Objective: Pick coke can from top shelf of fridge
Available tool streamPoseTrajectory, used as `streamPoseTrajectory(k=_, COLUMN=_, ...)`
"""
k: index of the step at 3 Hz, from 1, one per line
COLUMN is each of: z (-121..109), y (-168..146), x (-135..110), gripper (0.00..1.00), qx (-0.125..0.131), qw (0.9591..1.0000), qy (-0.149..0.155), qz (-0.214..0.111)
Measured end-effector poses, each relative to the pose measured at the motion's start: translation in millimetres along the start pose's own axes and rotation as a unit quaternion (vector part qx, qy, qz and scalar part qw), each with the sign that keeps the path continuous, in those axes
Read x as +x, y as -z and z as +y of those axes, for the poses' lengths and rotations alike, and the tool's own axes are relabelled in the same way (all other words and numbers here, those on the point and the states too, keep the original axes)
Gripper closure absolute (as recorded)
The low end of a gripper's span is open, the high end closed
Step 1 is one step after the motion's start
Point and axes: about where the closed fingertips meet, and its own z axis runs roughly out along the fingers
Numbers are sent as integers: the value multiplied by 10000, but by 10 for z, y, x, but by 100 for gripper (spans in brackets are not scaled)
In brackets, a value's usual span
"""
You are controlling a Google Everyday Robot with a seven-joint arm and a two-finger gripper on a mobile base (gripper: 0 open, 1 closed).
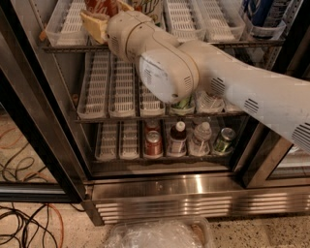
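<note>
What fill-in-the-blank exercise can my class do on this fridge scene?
In the fridge, the gripper is up at the ___ shelf.
The coke can by it is coloured ___.
The white-capped bottle stands on the ___ shelf.
Cables lie on the ___ outside it.
Missing: top; red; bottom; floor.

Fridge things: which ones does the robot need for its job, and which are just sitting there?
Job: coke can, top shelf, fridge, hand (up at the top shelf, by the coke can).
Just there: small red can, brown bottle, green can, floor cables.
</note>
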Motion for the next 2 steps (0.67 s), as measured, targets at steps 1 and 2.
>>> streamPoseTrajectory(k=1, z=0, y=0, x=-1, gripper=93, qx=0, qw=10000, qy=1, qz=0)
streamPoseTrajectory(k=2, z=0, y=0, x=-1, gripper=100, qx=0, qw=10000, qy=1, qz=0)
